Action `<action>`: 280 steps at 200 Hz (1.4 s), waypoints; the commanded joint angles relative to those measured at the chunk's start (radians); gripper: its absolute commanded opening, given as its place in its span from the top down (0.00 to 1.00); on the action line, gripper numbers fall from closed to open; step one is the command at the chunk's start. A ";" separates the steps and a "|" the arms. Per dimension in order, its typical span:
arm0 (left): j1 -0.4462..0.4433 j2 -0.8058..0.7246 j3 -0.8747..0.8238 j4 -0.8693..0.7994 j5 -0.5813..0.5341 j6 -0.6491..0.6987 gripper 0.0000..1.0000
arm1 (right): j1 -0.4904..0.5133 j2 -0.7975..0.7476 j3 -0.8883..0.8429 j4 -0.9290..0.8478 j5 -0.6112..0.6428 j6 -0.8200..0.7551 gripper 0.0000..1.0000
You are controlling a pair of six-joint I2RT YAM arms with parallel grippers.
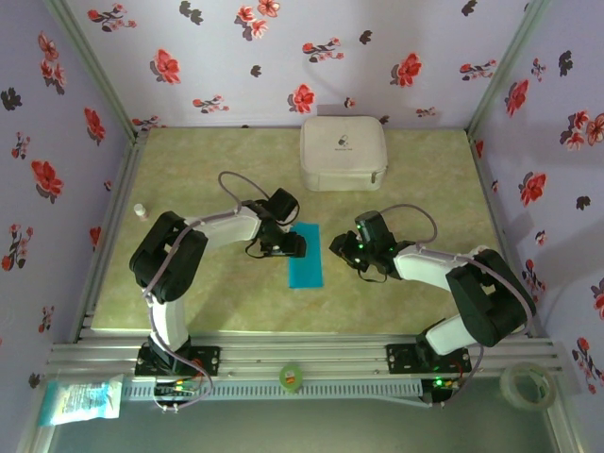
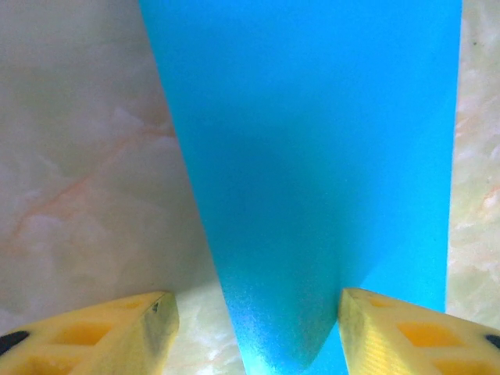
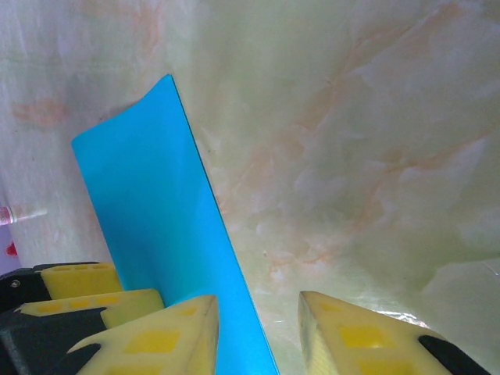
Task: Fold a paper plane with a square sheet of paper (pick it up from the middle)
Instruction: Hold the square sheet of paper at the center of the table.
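The turquoise-blue sheet of paper lies mid-table as a narrow long rectangle, one layer lifting along its length. My left gripper hangs low over the sheet's far left part, open. Its yellow fingers straddle the raised blue flap, and the right-hand finger sits at the flap's edge. My right gripper is open just right of the sheet, close to the table. In the right wrist view the paper's long right edge runs just right of the left finger, and bare table shows between the fingers of the right gripper.
A white rounded zip case stands at the back of the table. A small white bottle sits by the left wall. On the front rail are a green item, a tape roll and a packet. Floral walls enclose three sides.
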State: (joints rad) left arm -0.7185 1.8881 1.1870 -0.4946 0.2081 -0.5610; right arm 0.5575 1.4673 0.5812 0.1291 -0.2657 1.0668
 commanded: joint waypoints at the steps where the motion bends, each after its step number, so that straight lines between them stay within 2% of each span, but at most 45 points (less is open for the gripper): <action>1: -0.023 0.100 -0.027 0.006 -0.013 0.036 0.41 | 0.008 -0.001 0.028 -0.017 0.011 -0.010 0.68; 84: -0.022 0.098 -0.039 0.010 -0.047 -0.028 0.42 | 0.010 0.001 0.030 -0.019 0.010 -0.012 0.68; 206: -0.022 0.101 -0.027 -0.002 -0.052 -0.019 0.42 | 0.013 -0.003 0.035 -0.015 0.002 -0.019 0.68; 280: -0.023 0.100 -0.027 -0.003 -0.051 -0.019 0.42 | 0.052 0.035 0.122 -0.071 -0.049 -0.110 0.87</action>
State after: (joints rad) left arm -0.7246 1.8961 1.1980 -0.5079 0.1825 -0.5766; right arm 0.5869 1.4727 0.6617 0.0978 -0.2893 1.0058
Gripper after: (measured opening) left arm 0.576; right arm 0.165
